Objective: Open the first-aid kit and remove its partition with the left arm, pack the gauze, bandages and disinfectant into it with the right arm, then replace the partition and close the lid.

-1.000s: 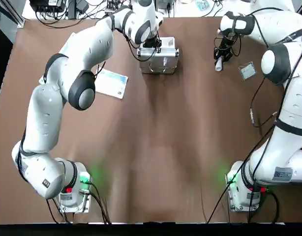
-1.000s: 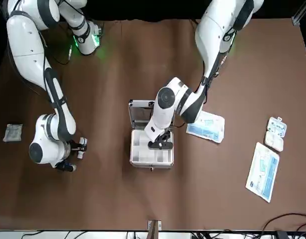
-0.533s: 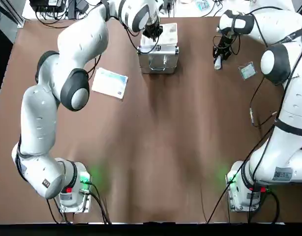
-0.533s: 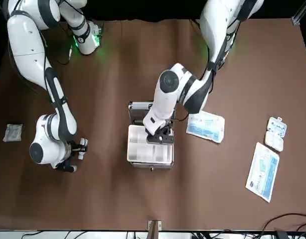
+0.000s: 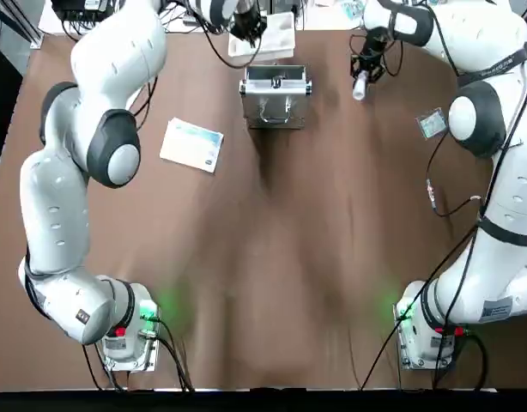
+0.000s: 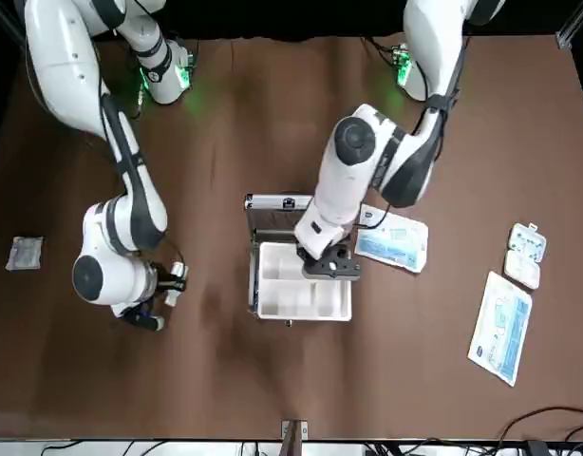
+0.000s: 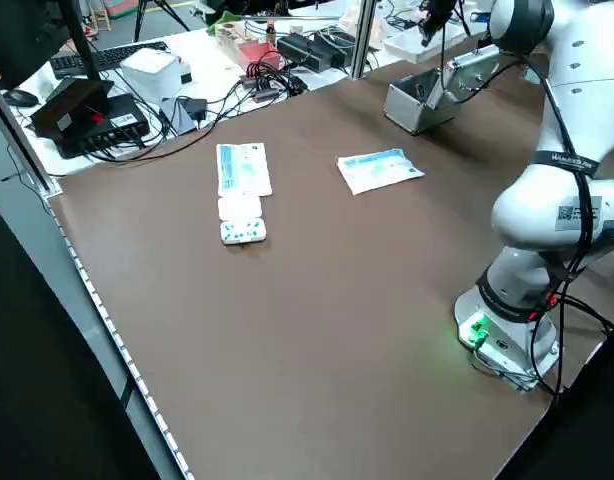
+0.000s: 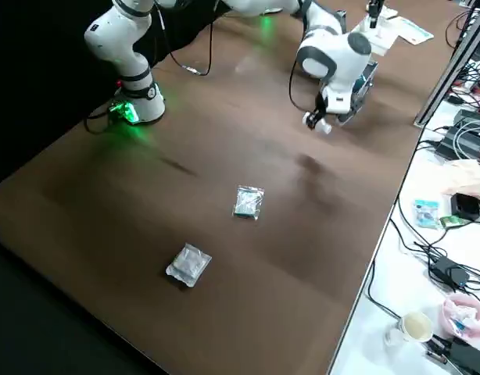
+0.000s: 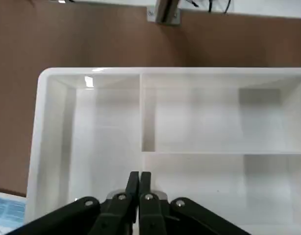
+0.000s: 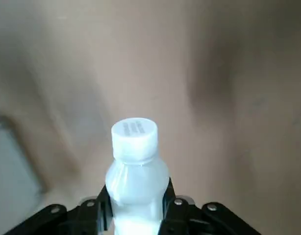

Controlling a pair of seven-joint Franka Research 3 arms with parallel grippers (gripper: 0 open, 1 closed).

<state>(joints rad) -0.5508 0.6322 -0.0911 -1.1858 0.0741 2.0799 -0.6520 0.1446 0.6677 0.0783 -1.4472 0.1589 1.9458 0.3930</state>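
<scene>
The partition [image 6: 320,299] hangs level in the air above the kit [image 7: 415,112], offset towards the robot's left, with its compartments facing up. The left gripper [image 9: 139,178] has it, the fingers pressed nearly together on the thin inner wall; that wall is a sensible grip, I'd judge, as it leaves the outer rim free to clear the case. The lid [image 7: 474,72] is raised, which gives access from above.

To the robot's right of the kit, the right gripper [image 10: 137,215] pinches the bottle [image 10: 136,147] between its two fingers, around the body, leaving the cap exposed (handy for setting it down). It is outside the kit, over the table.

Farther right lie a small packet [image 8: 248,201] and a clear pouch [image 8: 188,264], apart from each other, probably the dressings and within that arm's reach. Neither is packed.

The step seems to be clearing the partition away so packing can start. It should move well aside first; carried low, it could knock the lid, and a thin-wall grip might let it tilt.
</scene>
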